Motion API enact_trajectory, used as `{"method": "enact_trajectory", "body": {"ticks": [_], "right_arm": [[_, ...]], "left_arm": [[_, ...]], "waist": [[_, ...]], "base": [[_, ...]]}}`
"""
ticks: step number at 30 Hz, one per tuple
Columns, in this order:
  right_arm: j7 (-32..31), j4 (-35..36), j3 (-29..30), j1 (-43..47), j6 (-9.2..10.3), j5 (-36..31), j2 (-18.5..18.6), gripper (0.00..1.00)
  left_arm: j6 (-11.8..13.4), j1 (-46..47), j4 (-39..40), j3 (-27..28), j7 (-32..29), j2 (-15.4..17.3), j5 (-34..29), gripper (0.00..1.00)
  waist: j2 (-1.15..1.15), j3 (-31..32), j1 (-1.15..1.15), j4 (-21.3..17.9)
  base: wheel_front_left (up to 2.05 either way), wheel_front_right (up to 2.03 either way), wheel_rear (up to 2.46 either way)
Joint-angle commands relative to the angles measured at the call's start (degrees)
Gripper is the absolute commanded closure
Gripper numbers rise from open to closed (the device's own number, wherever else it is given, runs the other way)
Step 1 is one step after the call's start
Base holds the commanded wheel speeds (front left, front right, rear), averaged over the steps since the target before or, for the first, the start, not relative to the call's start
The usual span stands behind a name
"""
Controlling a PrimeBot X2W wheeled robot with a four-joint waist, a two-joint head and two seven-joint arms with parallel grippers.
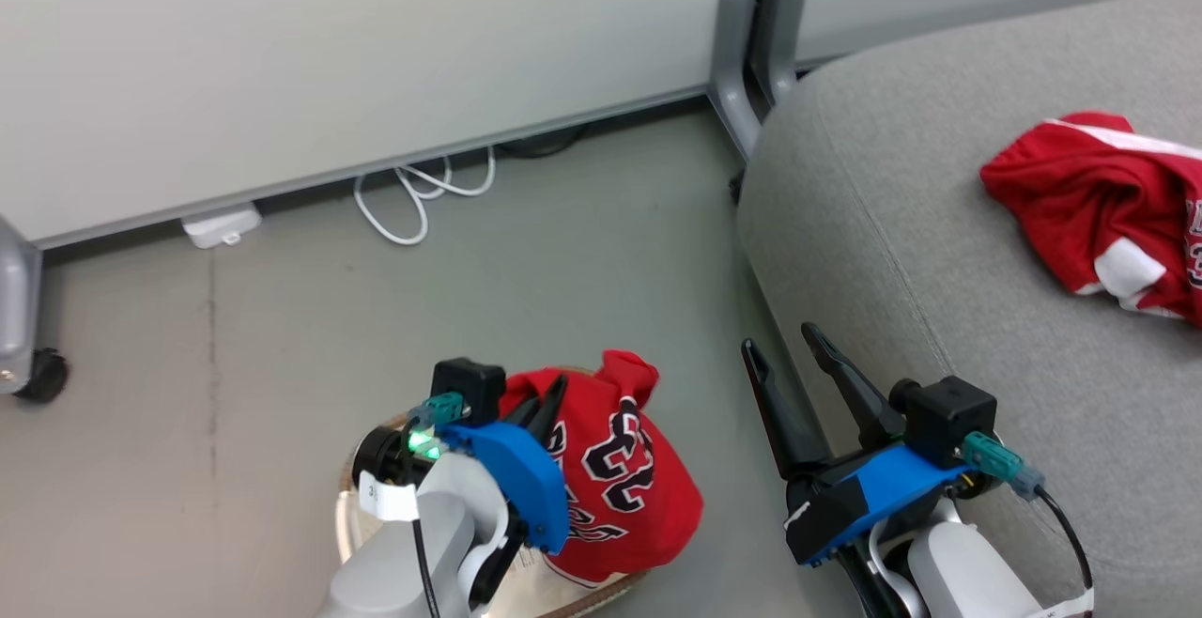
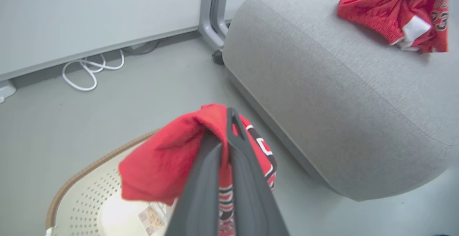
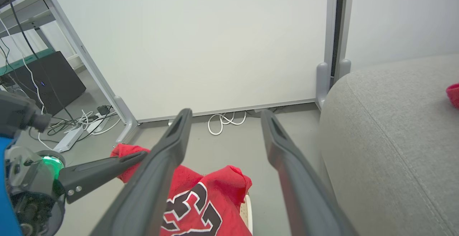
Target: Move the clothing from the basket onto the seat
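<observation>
My left gripper is shut on a red garment with large black-and-white letters, which hangs from it above the cream basket. In the left wrist view the closed fingers pinch the red cloth over the perforated basket, whose bottom sticker shows. My right gripper stands open and holds nothing, between the basket and the grey seat. Another red garment with white trim lies on the seat, also visible as clothing in the left wrist view.
A white partition wall with a grey foot stands behind the floor area, with white cables at its base. A castor shows at the far left. Shelving and more cables are left of the panel.
</observation>
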State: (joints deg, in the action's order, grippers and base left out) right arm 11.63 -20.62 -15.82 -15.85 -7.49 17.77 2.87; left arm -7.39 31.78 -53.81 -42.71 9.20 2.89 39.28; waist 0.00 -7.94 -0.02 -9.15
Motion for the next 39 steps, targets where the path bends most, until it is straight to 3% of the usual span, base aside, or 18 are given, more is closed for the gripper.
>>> {"method": "enact_trajectory", "body": {"ticks": [1, 12, 25, 39], "right_arm": [[-0.4, 0.4, 0.4, 1.1, -0.01, -0.1, 0.0, 0.0], [-2.0, 1.8, 0.7, 5.0, -0.01, 0.8, 0.0, 0.0], [-3.7, 3.2, 0.7, 6.6, -0.01, 0.3, 0.0, 0.0], [-4.9, 4.0, 0.3, 5.7, -0.01, -0.2, 0.0, 0.0]], "left_arm": [[-0.1, 1.8, 0.9, -0.7, 0.5, 0.1, 0.5, 1.0], [-0.1, 8.4, 6.7, -7.2, 1.1, 0.8, 3.7, 1.0], [-0.1, 16.2, 8.9, -8.3, 2.0, 0.5, 6.1, 1.0], [-0.1, 17.0, 7.8, -10.4, 2.2, 0.1, 7.3, 1.0]], "waist": [[0.0, 2.5, 0.02, 2.4], [0.0, 7.0, 0.02, 6.1], [0.0, 9.1, 0.02, 8.6], [0.0, 8.4, 0.02, 8.9]], "base": [[0.0, 0.0, 0.0], [0.0, 0.0, 0.0], [0.0, 0.0, 0.0], [0.0, 0.0, 0.0]]}}
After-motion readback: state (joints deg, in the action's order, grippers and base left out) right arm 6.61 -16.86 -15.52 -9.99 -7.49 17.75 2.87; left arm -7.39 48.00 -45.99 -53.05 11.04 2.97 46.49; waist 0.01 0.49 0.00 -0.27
